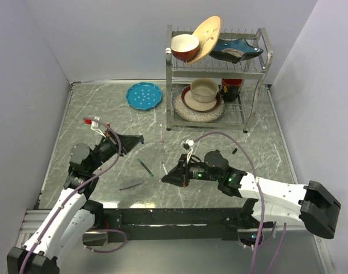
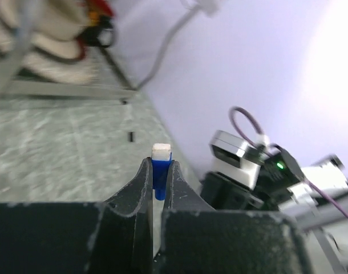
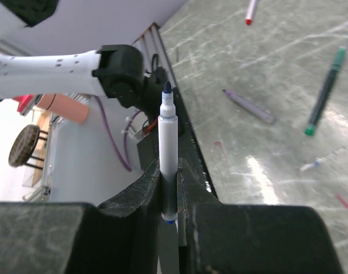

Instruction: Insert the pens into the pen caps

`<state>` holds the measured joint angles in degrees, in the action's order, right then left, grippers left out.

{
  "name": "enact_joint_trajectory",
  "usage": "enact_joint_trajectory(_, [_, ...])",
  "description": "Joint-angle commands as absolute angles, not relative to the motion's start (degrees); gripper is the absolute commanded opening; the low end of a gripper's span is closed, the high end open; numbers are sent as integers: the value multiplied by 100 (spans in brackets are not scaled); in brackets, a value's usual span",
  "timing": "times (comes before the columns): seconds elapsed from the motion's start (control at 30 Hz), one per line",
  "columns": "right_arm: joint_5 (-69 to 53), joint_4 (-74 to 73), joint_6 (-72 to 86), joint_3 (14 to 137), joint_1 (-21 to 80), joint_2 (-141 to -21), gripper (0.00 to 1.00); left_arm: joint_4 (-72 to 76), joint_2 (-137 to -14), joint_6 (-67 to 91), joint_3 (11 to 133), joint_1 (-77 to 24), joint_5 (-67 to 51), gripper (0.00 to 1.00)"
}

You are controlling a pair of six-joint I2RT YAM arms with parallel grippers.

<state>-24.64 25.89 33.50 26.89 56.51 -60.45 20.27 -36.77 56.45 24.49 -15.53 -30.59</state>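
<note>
Pen, blue-tipped, sits clamped in our right gripper; our left gripper pinches the blue cap. We should square its tip to the cap's mouth, then press gently.

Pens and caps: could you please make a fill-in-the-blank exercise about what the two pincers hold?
1. The cap in the left pincer is ___ in colour.
2. The right pincer is shut on a ___ with a white barrel.
3. The green pen lies on the ___.
Missing words: blue; pen; table.
</note>
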Motion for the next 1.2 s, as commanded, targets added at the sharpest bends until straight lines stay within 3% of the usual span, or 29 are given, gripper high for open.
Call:
enact_joint_trajectory(0.0, [-2330, 3164, 3226, 3120, 5906, -6055, 0, 3468, -3525, 5904, 2295, -1836, -3630, 1])
enact_joint_trajectory(0.13, [-2206, 3156, 3208, 3313, 6020, -6284, 0, 4534, -3472, 6433, 1715, -2126, -3367, 1])
enact_joint_trajectory(0.33, [-2048, 3339, 3287, 3463, 6117, -6574, 0, 4860, -3366, 6469, 1512, -2452, -2980, 1])
enact_joint_trajectory(1.17, [-1837, 3533, 3454, 3832, 6196, -6952, 0, 4720, -3234, 6548, 1310, -2575, -2575, 1])
